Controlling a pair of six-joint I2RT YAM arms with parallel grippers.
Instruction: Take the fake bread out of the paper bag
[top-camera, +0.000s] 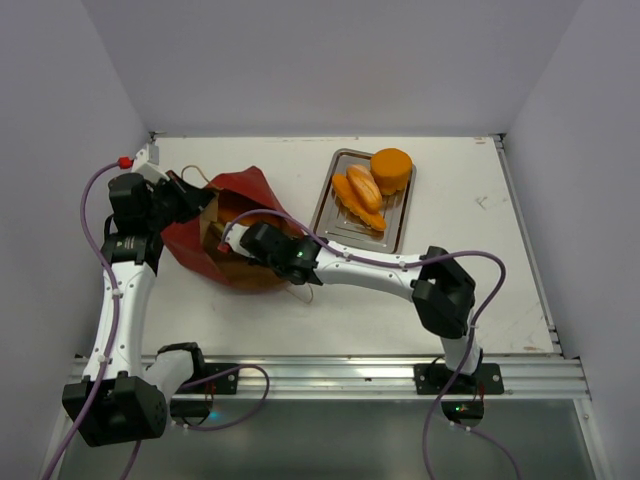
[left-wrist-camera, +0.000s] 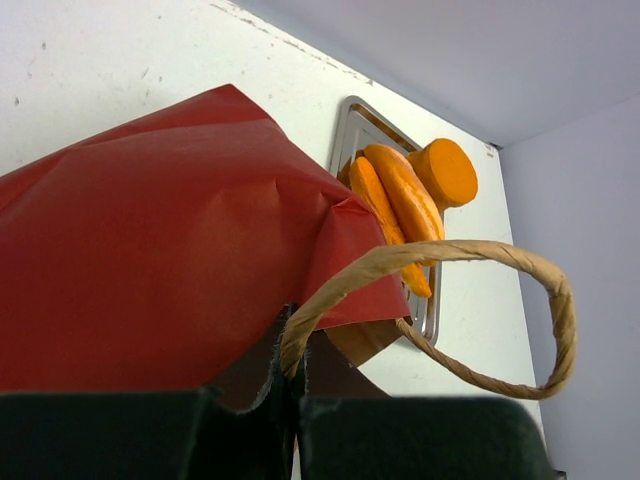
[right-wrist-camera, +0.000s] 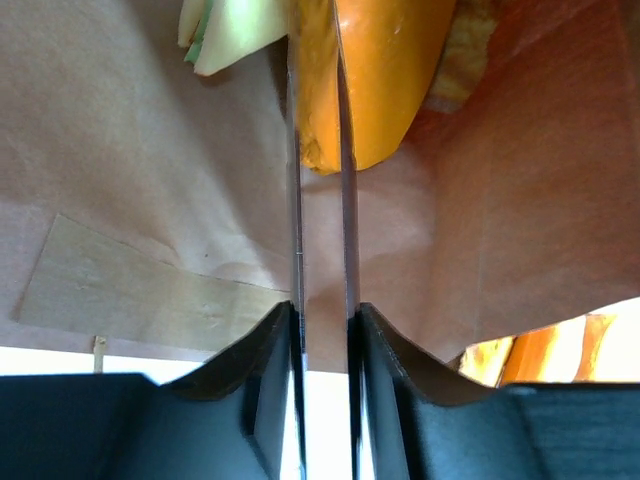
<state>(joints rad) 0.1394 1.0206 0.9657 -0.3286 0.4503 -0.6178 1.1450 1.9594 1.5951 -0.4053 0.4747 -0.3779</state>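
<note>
Done: several fake bread pieces (top-camera: 368, 188) lie on the tray (top-camera: 398, 228).
Remaining: orange piece (right-wrist-camera: 390, 70) and green-filled piece (right-wrist-camera: 225, 35) are inside the paper bag (top-camera: 245, 190) on the bench (top-camera: 480, 270).
Left pincer (left-wrist-camera: 295, 400): clamped on the bag rim.
Right pincer (right-wrist-camera: 320, 60): narrow, inside the bag at the orange piece; cannot tell whether it grips.

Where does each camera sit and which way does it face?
Top: high behind the robot, looking down at the table; left arm, right arm show.
Left wrist: beside the red bag, facing the tray of bread; left gripper at bottom.
Right wrist: inside the bag, facing a bread piece; right gripper shows.
Top and left wrist share bag, tray.
</note>
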